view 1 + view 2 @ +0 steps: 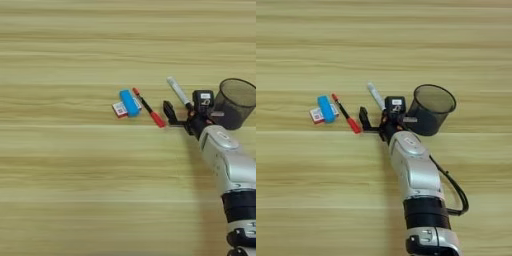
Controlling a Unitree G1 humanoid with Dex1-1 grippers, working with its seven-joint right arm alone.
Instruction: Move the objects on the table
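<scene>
The right gripper (377,116) has its fingers apart around the white marker (375,95), not clamped. The marker lies on the counter (381,45), left of the mesh cup (431,116). Closing carelessly may push it away.

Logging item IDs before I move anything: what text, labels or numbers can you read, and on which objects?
No text reads legibly in either view.
red-and-white card: a small dark printed patch, too blurred to read.
pincer: a white sticker with dark marks on its black housing, unreadable.
blue block, red-capped pen, white marker, black mesh cup: no markings visible.
</scene>
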